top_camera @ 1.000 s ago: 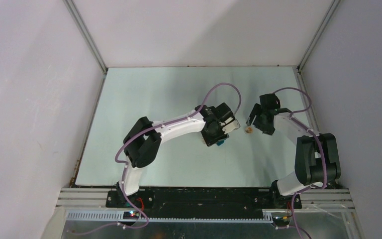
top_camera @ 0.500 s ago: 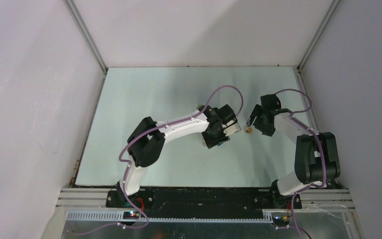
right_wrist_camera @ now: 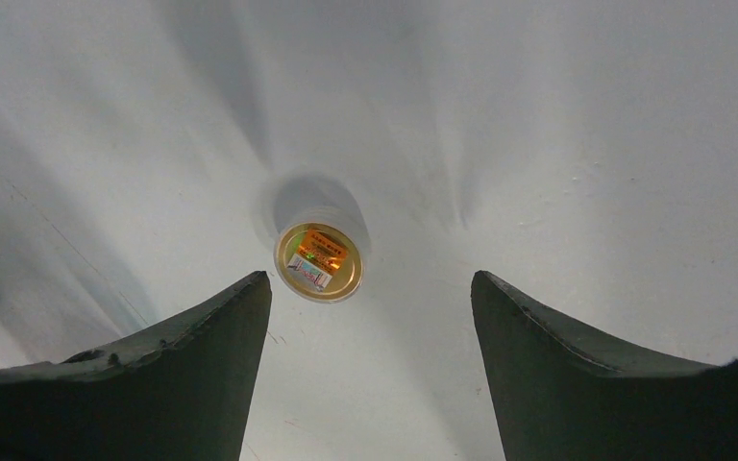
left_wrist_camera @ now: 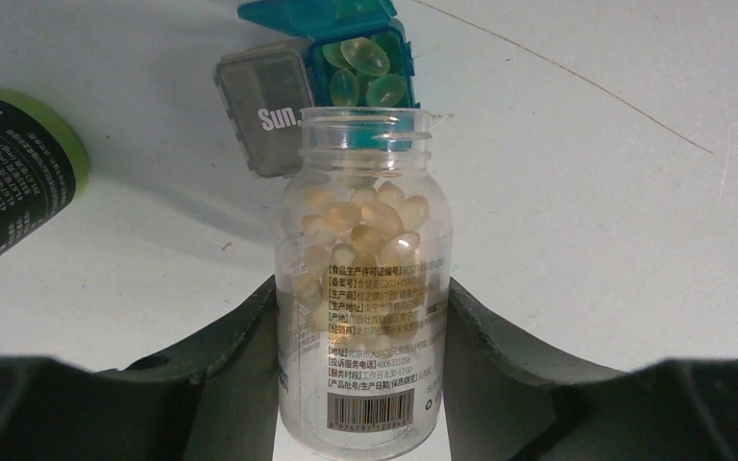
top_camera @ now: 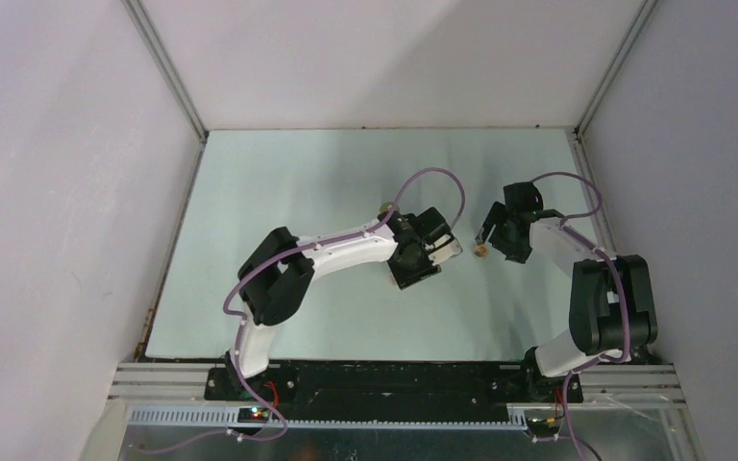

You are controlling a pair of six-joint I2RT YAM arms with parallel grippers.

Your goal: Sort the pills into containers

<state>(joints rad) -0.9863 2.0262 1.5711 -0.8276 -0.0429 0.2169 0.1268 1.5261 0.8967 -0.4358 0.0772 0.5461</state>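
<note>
Your left gripper [left_wrist_camera: 360, 293] pinches the uncapped clear pill bottle [left_wrist_camera: 365, 240], its long axis and mouth pointing straight at the open teal compartment [left_wrist_camera: 360, 58], while your right gripper [right_wrist_camera: 370, 288] hangs spread, farther from that compartment.

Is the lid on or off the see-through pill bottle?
Off. The bottle, gripped by the left claw, shows a bare threaded mouth with no cap on it.
</note>
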